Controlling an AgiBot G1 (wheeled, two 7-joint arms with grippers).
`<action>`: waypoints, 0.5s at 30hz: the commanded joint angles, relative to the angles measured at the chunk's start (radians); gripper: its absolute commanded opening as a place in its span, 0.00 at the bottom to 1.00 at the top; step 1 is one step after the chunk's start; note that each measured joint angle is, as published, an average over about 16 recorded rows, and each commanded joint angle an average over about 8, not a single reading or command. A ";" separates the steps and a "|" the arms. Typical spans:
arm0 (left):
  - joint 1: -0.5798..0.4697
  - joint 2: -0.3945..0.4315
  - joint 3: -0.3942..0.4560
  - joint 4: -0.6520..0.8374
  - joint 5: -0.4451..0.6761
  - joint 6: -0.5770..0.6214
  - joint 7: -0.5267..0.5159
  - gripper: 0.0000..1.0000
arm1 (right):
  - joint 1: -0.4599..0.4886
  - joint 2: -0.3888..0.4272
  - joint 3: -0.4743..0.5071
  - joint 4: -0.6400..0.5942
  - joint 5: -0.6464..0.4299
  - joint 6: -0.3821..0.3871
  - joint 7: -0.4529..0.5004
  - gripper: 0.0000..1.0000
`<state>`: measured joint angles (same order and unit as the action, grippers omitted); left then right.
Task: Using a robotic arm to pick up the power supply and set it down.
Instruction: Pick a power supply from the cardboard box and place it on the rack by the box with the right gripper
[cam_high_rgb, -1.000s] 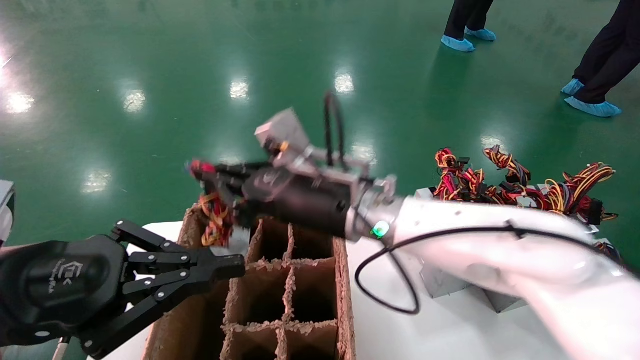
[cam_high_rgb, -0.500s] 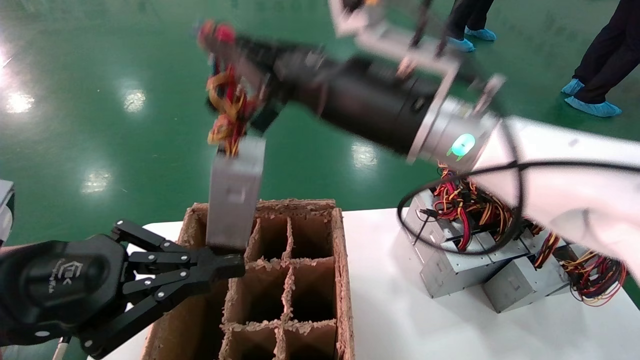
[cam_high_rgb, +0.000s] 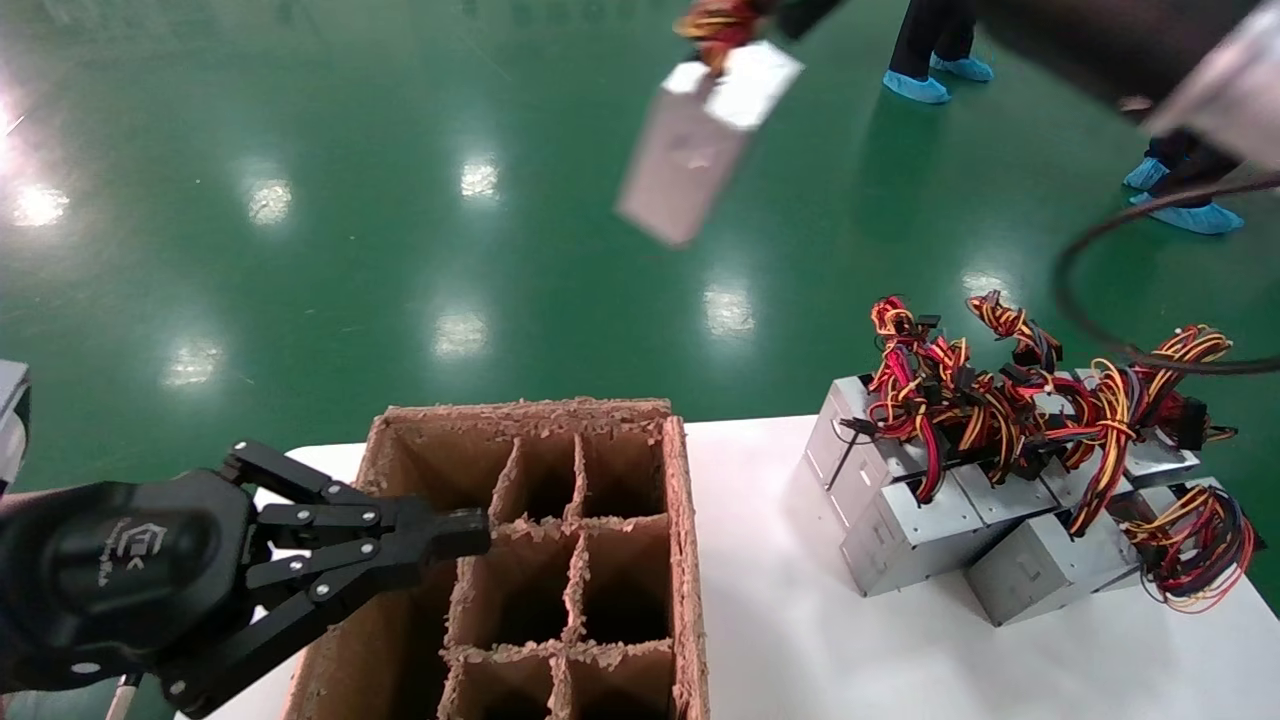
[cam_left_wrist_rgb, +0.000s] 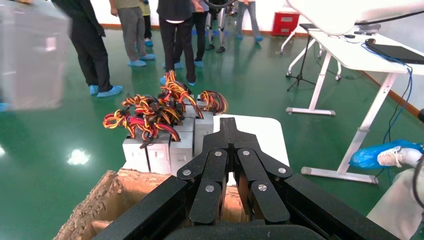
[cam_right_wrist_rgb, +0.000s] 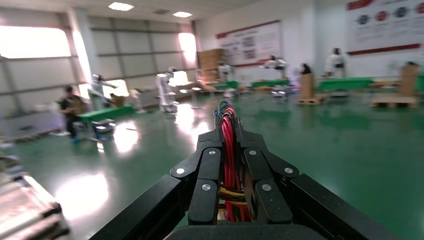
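The power supply (cam_high_rgb: 692, 142), a silver-grey metal box, hangs tilted high above the green floor, beyond the table. It dangles from its red and yellow wires (cam_high_rgb: 715, 20) at the top edge of the head view. In the right wrist view my right gripper (cam_right_wrist_rgb: 229, 122) is shut on that red wire bundle (cam_right_wrist_rgb: 228, 150); the box itself is hidden there. In the head view only the right arm's dark forearm (cam_high_rgb: 1060, 45) shows. My left gripper (cam_high_rgb: 470, 521) is shut on nothing, low at the left over the cardboard box. The hanging box shows blurred in the left wrist view (cam_left_wrist_rgb: 30, 55).
A brown cardboard box (cam_high_rgb: 683, 560) divided into open compartments stands on the white table (cam_high_rgb: 850, 650). A pile of several more power supplies (cam_high_rgb: 930, 525) with tangled wires lies at the table's right. People (cam_high_rgb: 935, 40) stand on the floor behind.
The right arm has swung up and to the right, pulling the power supply by its wires out of the cardboard box and high into the air. The left gripper has not moved.
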<state>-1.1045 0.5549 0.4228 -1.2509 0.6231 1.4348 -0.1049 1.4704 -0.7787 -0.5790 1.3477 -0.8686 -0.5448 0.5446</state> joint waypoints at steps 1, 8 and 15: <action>0.000 0.000 0.000 0.000 0.000 0.000 0.000 0.00 | 0.001 0.041 0.012 0.002 0.001 0.002 0.008 0.00; 0.000 0.000 0.000 0.000 0.000 0.000 0.000 0.00 | -0.040 0.224 0.036 0.009 0.006 -0.032 0.037 0.00; 0.000 0.000 0.000 0.000 0.000 0.000 0.000 0.00 | -0.109 0.399 0.081 0.010 0.069 -0.110 0.041 0.00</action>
<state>-1.1045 0.5549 0.4228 -1.2509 0.6231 1.4348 -0.1049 1.3561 -0.3825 -0.4993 1.3570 -0.7969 -0.6525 0.5796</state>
